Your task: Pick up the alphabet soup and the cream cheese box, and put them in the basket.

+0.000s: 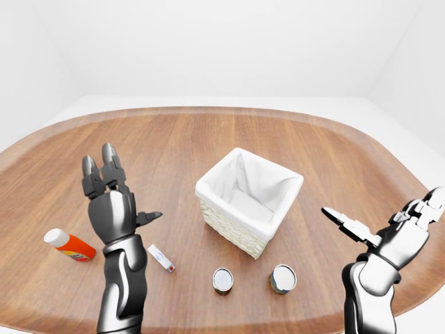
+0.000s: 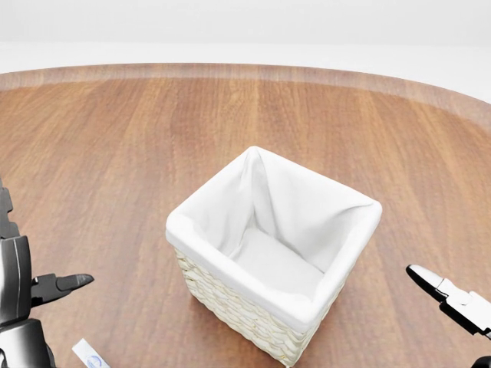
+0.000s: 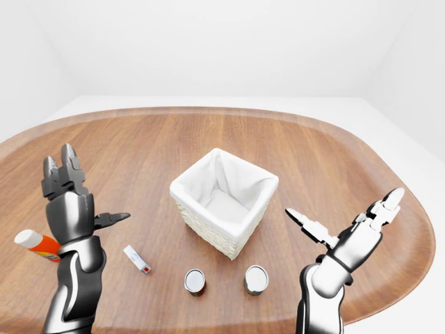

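1. Landmark: the basket (image 1: 249, 200), white-lined, woven sides, standing on the wooden table (image 1: 208, 139). Its inside shows only white liner.
2. Nearest the camera, below the basket in the left-eye view: two upright cans. One can (image 1: 222, 280) sits below the basket's lower corner; the other can (image 1: 282, 278) sits to its right. Only the silver tops show clearly, so I cannot tell which is the alphabet soup. Both are apart from the basket.
3. Small white box (image 1: 160, 257), lying flat to the lower left of the basket, just beside the left forearm. Label too small to read; possibly the cream cheese box, not confirmed. In the head view it is cut off by the bottom edge.
4. Left hand (image 1: 111, 198), raised to the left of the basket, fingers spread apart, thumb pointing toward the basket, gripping nothing. Mostly cut off at the left edge of the head view.
5. Right hand (image 3: 348, 236), raised to the right of the basket, fingers splayed apart, empty. Only the thumb shows in the head view.
6. Orange bottle (image 1: 68, 245) with white cap, lying on its side well left of the basket, beyond the left arm.
7. Table beyond the basket: bare wood up to the rim.
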Robot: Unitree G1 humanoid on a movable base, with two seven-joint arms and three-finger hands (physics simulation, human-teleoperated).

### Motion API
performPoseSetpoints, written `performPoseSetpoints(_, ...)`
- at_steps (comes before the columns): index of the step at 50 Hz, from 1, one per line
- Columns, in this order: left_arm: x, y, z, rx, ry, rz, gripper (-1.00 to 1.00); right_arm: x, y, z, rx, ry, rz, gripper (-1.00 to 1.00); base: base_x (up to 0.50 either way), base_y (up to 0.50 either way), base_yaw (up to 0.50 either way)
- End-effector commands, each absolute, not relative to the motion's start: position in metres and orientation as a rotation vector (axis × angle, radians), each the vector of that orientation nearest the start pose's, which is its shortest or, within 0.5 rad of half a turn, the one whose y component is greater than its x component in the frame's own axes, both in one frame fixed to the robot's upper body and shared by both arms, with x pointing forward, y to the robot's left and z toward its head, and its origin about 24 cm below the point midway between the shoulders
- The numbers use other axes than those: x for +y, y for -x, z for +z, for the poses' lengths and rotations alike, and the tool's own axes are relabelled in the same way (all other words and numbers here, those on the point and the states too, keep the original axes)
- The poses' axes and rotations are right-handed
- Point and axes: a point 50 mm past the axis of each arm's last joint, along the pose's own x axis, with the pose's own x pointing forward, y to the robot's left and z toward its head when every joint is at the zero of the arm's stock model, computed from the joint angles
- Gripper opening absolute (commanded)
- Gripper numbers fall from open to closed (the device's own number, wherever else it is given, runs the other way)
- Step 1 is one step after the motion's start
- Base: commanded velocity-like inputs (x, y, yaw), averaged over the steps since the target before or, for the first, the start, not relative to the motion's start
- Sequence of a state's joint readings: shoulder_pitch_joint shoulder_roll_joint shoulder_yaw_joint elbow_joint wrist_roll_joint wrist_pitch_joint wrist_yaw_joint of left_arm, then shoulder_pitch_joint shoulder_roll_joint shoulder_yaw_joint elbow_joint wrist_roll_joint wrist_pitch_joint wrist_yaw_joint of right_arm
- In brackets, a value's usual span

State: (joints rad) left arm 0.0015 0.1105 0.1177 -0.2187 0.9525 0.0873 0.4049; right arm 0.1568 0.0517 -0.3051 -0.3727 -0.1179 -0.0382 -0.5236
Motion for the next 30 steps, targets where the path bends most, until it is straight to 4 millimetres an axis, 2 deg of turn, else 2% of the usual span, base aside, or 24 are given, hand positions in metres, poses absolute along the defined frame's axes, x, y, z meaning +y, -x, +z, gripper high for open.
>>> performPoseSetpoints(1,0.207,-0.234,0.124,-0.394,-1.279,0.674,1.00,-0.245,-0.188,0.096,-0.272,0.106,-0.889,1.00,0.00,0.00,0.00)
performPoseSetpoints(16,0.201,-0.237,0.107,-0.457,-1.465,0.620,1.00,-0.245,-0.189,0.095,-0.266,0.112,-0.885,1.00,0.00,0.00,0.00)
performPoseSetpoints(20,0.198,-0.233,0.112,-0.474,-1.469,0.614,1.00,-0.245,-0.190,0.095,-0.264,0.113,-0.885,1.00,0.00,0.00,0.00)
performPoseSetpoints(30,0.196,-0.233,0.109,-0.449,-1.399,0.600,1.00,-0.244,-0.190,0.096,-0.269,0.125,-0.884,1.00,0.00,0.00,0.00)
